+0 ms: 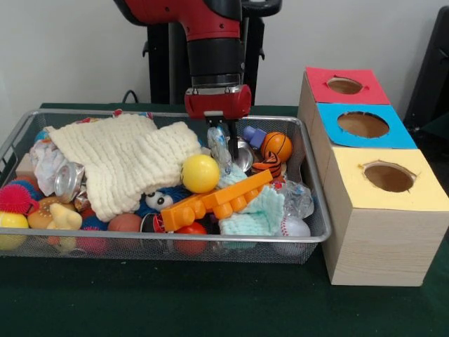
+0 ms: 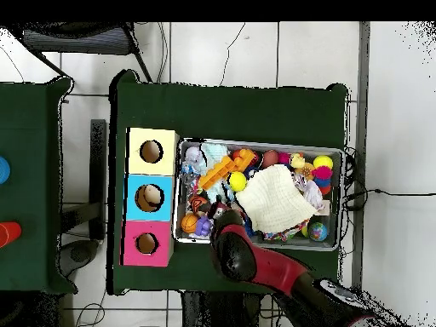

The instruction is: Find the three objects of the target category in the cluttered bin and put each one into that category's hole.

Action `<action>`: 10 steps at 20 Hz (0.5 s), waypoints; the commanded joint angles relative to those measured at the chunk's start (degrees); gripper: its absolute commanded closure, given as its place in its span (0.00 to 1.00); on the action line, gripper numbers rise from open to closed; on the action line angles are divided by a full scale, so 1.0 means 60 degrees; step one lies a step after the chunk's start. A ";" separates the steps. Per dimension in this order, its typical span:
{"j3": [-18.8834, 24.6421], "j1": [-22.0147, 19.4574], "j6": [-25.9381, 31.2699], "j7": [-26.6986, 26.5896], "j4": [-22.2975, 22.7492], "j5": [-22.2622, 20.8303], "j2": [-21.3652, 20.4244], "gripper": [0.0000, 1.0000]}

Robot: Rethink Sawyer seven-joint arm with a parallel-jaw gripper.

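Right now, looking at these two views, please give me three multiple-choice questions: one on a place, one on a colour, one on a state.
1. Where does the gripper hang?
A. over the wire bin
B. over the yellow-topped box
C. over bare table

2. Which colour is the top of the middle box?
A. green
B. blue
C. white

3. How does the cream knitted cloth lie?
A. folded on the boxes
B. hanging from the gripper
C. spread over toys in the bin

Answers:
1 A: the front view shows it lowered inside the wire bin, near the orange ball.
2 B: the blue-topped box stands between the pink-topped box and the yellow-topped box.
3 C: the cream knitted cloth drapes across the clutter there.
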 commanded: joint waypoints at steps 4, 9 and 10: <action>-0.0937 0.1425 0.2768 0.1597 0.0419 0.1491 -0.2402 1.00; -0.1120 0.1849 0.2919 0.1932 0.0561 0.1686 -0.2768 1.00; -0.1129 0.1895 0.2900 0.1982 0.0575 0.1691 -0.2791 1.00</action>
